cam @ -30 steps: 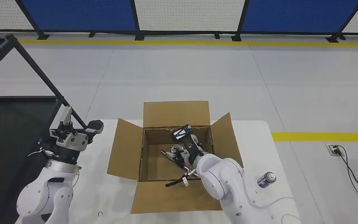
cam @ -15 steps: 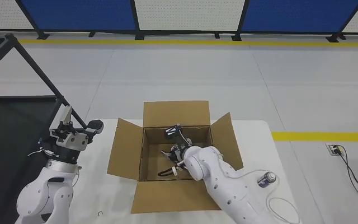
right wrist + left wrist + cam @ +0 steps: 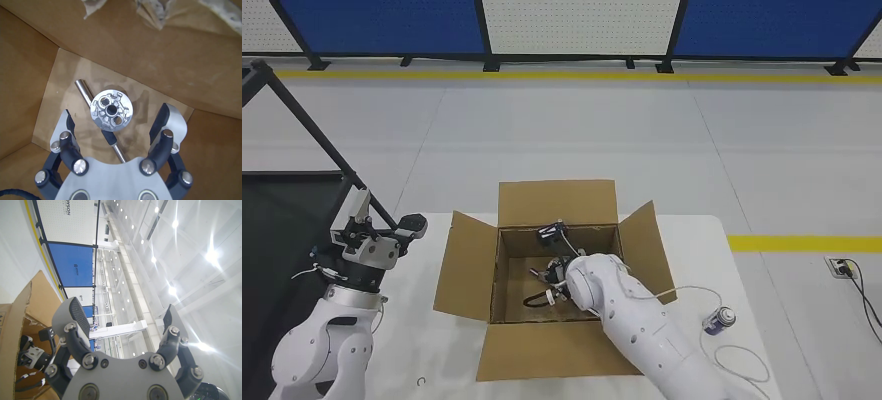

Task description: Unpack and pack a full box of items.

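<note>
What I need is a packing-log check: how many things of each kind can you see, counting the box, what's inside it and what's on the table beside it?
Cardboard box: 1
Metal disc, in the box: 1
Metal rod, in the box, under the disc: 1
Can, on the table: 1
Total: 4

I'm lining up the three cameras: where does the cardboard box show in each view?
Top view: cardboard box at the centre, flaps open.
Left wrist view: its torn flap beside the open left gripper.
Right wrist view: its brown walls and floor surround the open right gripper.
Shared landmark: the right arm, down inside the box.
</note>
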